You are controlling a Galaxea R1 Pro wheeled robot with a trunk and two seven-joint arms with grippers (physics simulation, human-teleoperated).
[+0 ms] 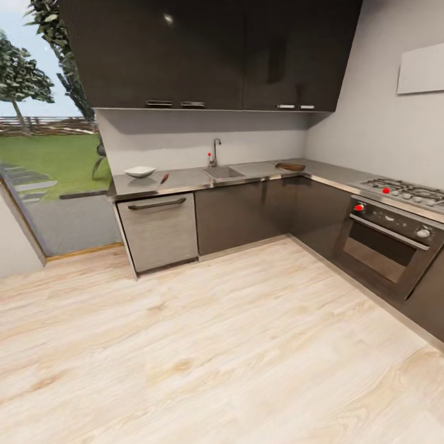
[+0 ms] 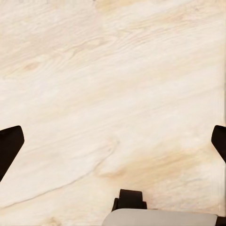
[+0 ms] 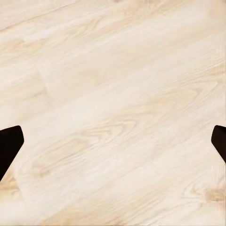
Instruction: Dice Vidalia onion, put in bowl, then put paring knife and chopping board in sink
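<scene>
Across the room runs the grey countertop over dark cabinets. The sink with its chrome faucet sits in the middle of it; the Vidalia onion is hidden from here. A white bowl stands at the counter's left end, and the paring knife with its reddish handle lies just right of the bowl. The dark chopping board lies right of the sink near the corner. My left gripper and right gripper hang open over bare wooden floor, nothing between their fingers.
A dishwasher front sits under the bowl's end of the counter. An oven and gas hob line the right wall. A glass opening to the garden is at the left. Light wood floor stretches between me and the cabinets.
</scene>
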